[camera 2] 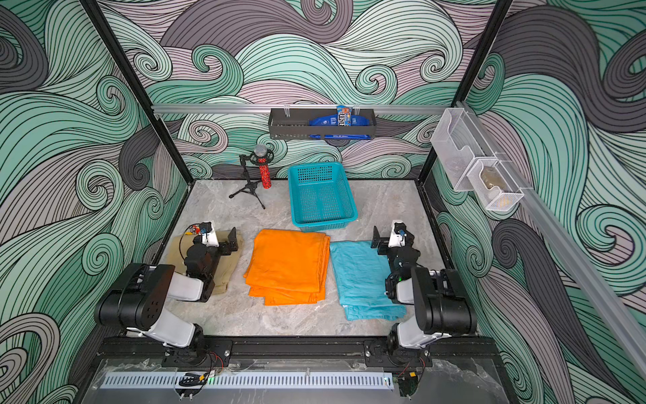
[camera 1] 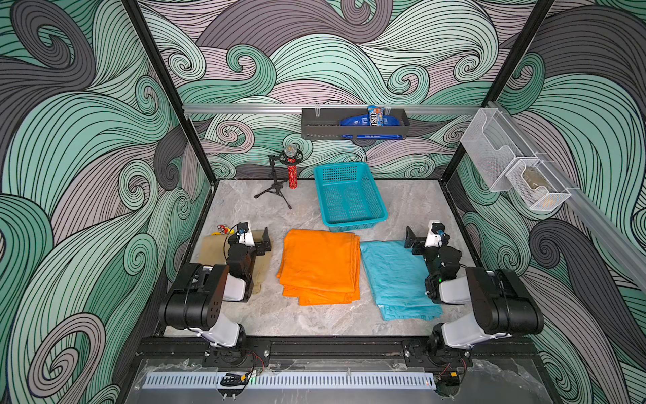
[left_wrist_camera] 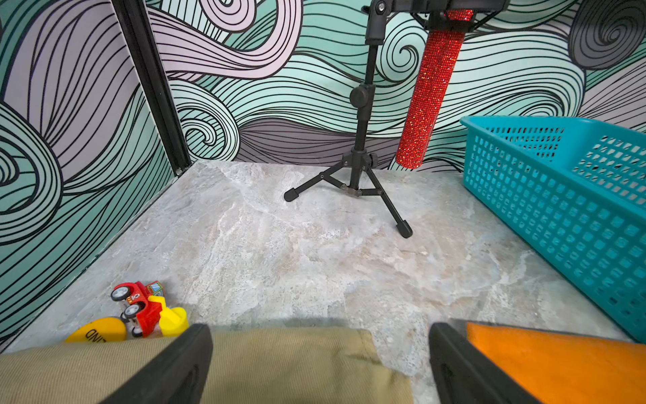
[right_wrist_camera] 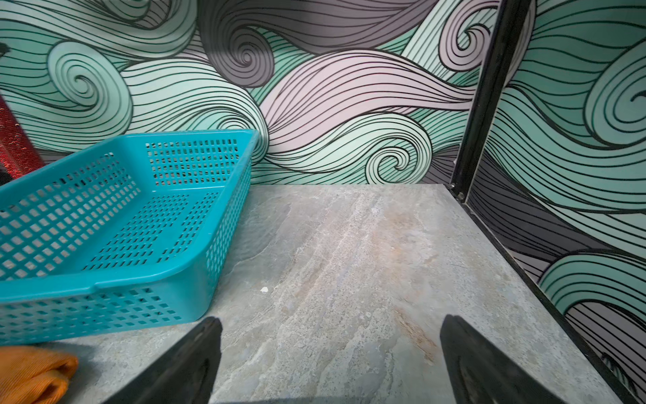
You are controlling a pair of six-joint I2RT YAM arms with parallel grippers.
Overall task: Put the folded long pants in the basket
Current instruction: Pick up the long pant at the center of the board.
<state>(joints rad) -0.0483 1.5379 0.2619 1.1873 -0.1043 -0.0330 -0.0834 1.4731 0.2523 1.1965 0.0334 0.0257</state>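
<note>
On the tabletop (camera 1: pixel 244 217), nothing's getting done yet re the task: the teal basket (camera 1: pixel 349 196) is sitting empty at the back, w/ all 3 folded pants lying in a row nearer the arms. The orange pants (camera 1: pixel 321 266) are lying in the middle, just in front of the basket; the turquoise pants (camera 1: pixel 395 280) just beside them on the robot's right; the khaki pants (camera 2: pixel 174 252) on its left, partly under the left arm. So all 3 are waiting to go in.

Left gripper (left_wrist_camera: pixel 320 363) is hovering over the khaki pants' far edge, jaws wide apart, gripping nothing. Right gripper (right_wrist_camera: pixel 330 360) is hanging over bare tabletop past the turquoise pants, jaws likewise spread, empty.
</note>
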